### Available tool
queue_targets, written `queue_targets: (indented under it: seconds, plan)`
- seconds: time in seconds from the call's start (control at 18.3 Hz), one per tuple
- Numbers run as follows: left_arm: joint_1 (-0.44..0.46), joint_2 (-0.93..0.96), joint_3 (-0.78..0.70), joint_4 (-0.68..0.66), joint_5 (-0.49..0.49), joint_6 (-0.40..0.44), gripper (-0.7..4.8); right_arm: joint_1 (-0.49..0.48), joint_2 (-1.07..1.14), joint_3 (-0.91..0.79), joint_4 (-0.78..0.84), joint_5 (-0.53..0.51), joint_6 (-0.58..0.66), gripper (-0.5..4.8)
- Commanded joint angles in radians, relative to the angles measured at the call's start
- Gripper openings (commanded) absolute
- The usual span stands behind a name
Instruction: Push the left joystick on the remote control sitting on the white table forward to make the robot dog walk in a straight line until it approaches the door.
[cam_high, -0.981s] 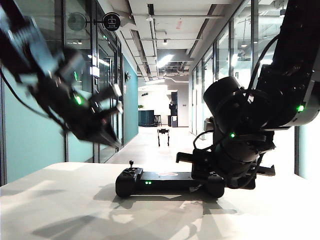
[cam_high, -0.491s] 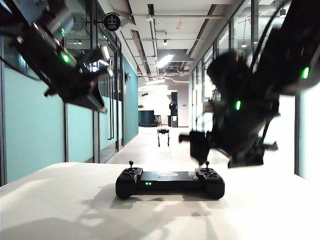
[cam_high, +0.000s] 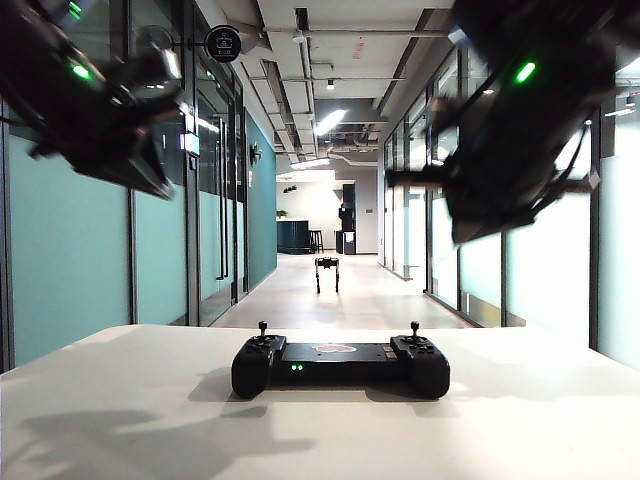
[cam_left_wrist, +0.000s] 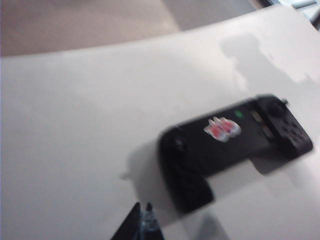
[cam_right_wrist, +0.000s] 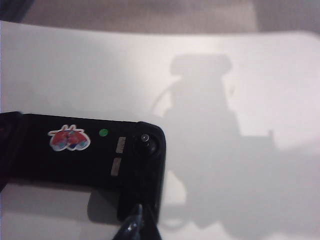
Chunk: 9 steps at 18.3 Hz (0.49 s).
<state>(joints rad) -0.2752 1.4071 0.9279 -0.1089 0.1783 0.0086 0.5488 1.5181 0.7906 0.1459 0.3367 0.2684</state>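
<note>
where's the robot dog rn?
In the exterior view, the robot dog stands far down the corridor, near centre, beyond the remote control on the white table.

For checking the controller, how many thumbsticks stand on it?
2. The left joystick rises from the remote control's left end; the right stick rises from its right end. None seems hidden.

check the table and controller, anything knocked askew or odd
Nothing stands out. The remote control lies flat and square on the white table, both sticks upright. The left gripper and right gripper hang above it, touching nothing.
</note>
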Motion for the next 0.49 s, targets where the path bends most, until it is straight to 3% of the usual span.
queue_targets:
  seconds: [0.05, 0.49]
  plan:
    - [0.000, -0.121, -0.089, 0.056, -0.057, -0.010, -0.05, 0.001, -0.110, -0.056, 0.008, -0.003, -0.072, -0.02]
    - [0.000, -0.505, -0.327, 0.113, -0.180, 0.002, -0.05, 0.000, -0.423, -0.196, 0.006, -0.130, -0.222, -0.02]
